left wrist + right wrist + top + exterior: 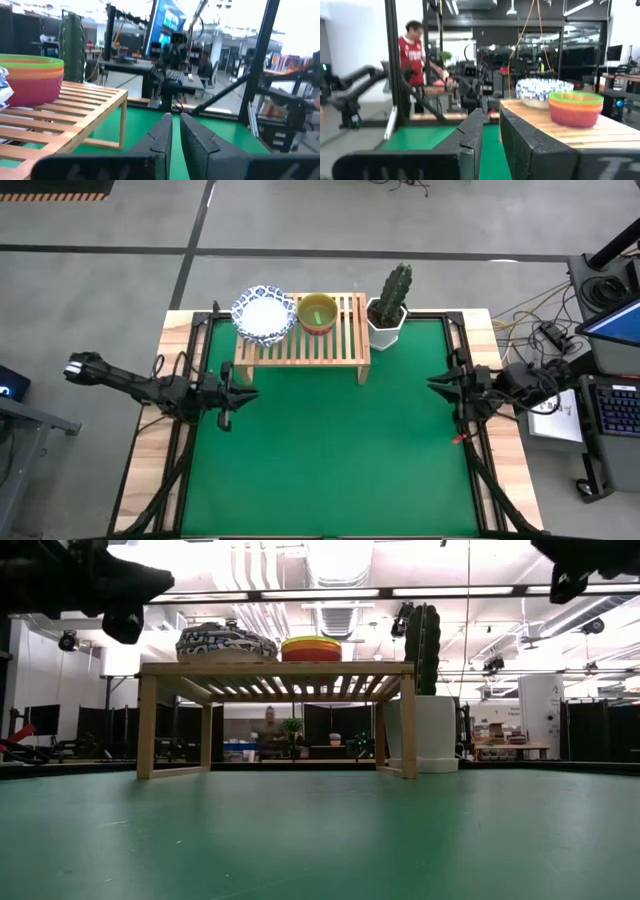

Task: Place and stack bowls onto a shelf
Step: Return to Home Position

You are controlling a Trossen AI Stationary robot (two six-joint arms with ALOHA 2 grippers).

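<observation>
A stack of white bowls with blue patterned rims (264, 315) rests on the left part of the light-wood shelf (330, 345). Beside it on the slats stands a stack of plain bowls (317, 313), green on top, then yellow and red. In the low view the patterned bowls (225, 643) and the plain stack (310, 648) both sit on the shelf top (275, 669). My left gripper (240, 393) hovers at the table's left side, shut and holding nothing. My right gripper (435, 387) hovers at the right side, also shut and holding nothing.
A white hexagonal pot with a green cactus (390, 308) stands on the table just right of the shelf. Green table surface (330, 460) stretches between the arms and toward the near edge. A person in a red shirt (412, 50) stands beyond the table.
</observation>
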